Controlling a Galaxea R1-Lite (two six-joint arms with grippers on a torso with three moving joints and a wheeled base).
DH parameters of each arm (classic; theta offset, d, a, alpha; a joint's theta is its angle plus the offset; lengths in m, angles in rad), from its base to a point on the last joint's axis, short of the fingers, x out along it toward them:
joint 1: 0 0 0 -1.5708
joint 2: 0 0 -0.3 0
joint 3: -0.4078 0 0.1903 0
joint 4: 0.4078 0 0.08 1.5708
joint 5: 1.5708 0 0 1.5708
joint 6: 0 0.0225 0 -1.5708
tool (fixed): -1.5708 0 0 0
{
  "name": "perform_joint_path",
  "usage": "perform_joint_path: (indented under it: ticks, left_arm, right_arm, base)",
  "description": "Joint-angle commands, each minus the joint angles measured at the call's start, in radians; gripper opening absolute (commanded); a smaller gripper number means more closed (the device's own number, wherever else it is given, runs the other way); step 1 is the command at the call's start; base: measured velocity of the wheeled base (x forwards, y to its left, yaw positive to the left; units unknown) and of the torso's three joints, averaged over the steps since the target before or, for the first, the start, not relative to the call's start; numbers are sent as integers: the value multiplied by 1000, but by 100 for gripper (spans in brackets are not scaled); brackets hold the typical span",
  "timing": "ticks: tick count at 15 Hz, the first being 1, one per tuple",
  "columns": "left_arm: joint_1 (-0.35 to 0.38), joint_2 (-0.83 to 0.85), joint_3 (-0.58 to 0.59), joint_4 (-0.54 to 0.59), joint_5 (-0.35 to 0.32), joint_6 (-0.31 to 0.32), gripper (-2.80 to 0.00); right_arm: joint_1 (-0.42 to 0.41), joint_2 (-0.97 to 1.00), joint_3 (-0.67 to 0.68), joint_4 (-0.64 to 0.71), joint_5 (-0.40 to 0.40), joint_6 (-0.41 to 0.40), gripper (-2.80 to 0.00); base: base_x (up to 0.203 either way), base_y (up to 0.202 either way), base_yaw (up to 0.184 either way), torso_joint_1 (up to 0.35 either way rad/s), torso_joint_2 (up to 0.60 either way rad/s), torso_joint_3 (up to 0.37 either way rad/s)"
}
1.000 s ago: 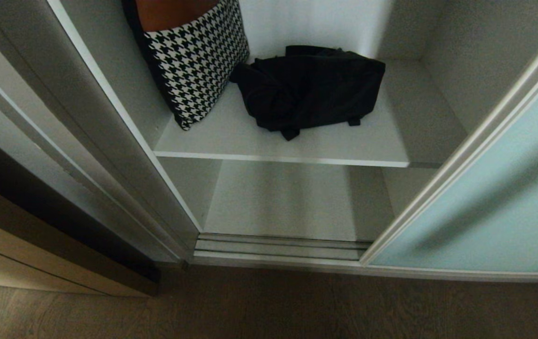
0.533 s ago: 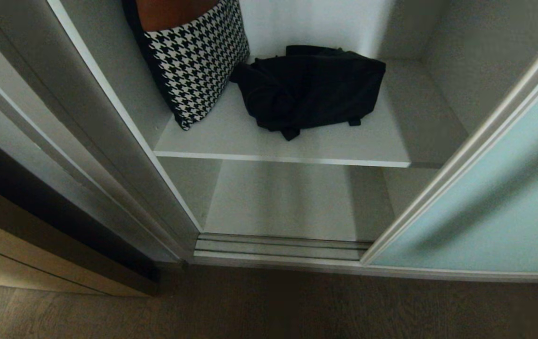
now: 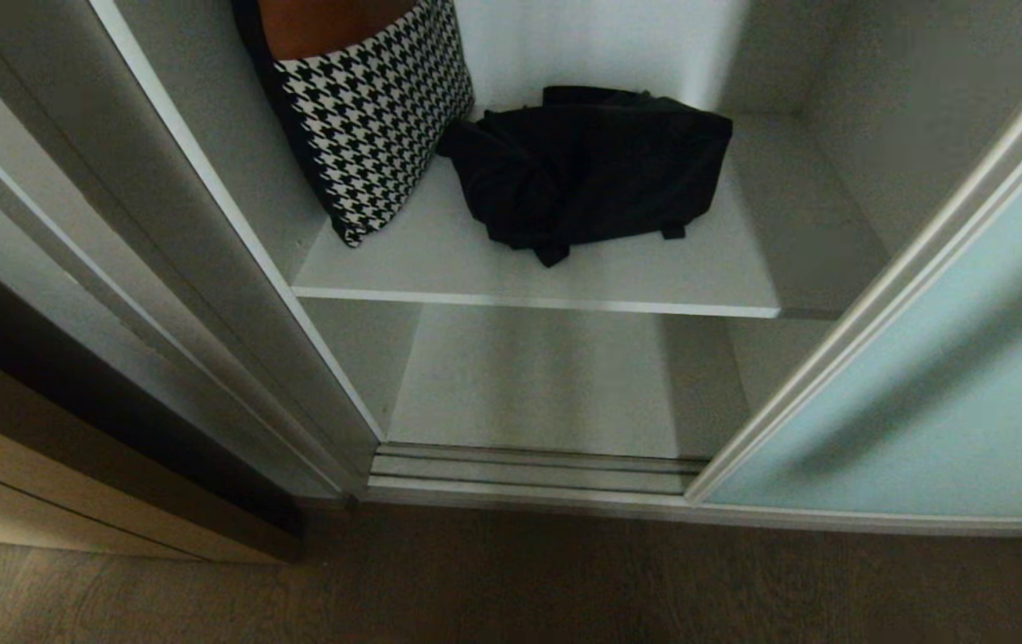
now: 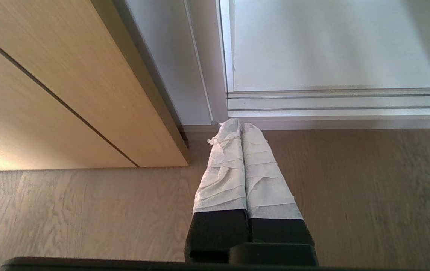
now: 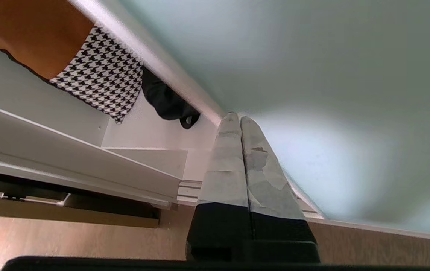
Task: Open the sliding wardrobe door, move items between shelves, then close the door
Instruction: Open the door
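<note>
Right wrist view shows the right gripper (image 5: 236, 117), fingers pressed together, empty, tips at the upright frame edge of the sliding door (image 5: 312, 75), slid aside at right; left gripper (image 4: 236, 124) clenched, empty, low over the floor (image 4: 350, 188)

Left end effector (image 4: 241, 126): two long tapered fingers (image 4: 222, 177) wrapped in crinkled white tape (one loose frayed edge near the tip), on matt black blocky bases, lower centre of frame. Right end effector (image 5: 235, 118): same build, greyer wrap, worn patches; black housing edge along bottom.
</note>
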Motion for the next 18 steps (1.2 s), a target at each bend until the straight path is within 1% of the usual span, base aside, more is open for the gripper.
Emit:
perform_joint_path:
  ticks: [1, 3, 6, 9, 11, 12, 14, 16, 18]
  left_arm:
    - [0, 2, 0, 0, 1, 0, -280]
    - [0, 2, 0, 0, 1, 0, -280]
    - [0, 2, 0, 0, 0, 0, -280]
    - [0, 2, 0, 0, 1, 0, -280]
    - [0, 2, 0, 0, -1, 0, -280]
    - [0, 2, 0, 0, -1, 0, -280]
    - [0, 2, 0, 0, 1, 0, -280]
    - [0, 2, 0, 0, -1, 0, -280]
    - [0, 2, 0, 0, 1, 0, -280]
  right_arm:
    - [1, 29, -12, -4, -25, 0, -280]
    - [3, 44, -12, -4, -26, 0, -280]
    - [35, 60, -12, -16, -28, -1, -280]
    - [122, 77, -22, -16, -29, -1, -280]
    - [219, 100, -25, -17, -45, -3, -280]
    - [266, 118, -26, -18, -71, -5, -280]
    - [371, 168, -33, -43, -146, -6, -280]
    - [489, 219, -42, -100, -212, -16, -280]
    - [611, 248, -62, -134, -313, -33, -280]
  base:
    - [0, 0, 0, 0, 0, 0]
    - [0, 0, 0, 0, 0, 0]
    - [0, 0, 0, 0, 0, 0]
    - [0, 0, 0, 0, 0, 0]
    - [0, 0, 0, 0, 0, 0]
    - [0, 0, 0, 0, 0, 0]
    - [0, 0, 0, 0, 0, 0]
    - [0, 0, 0, 0, 0, 0]
    - [0, 0, 0, 0, 0, 0]
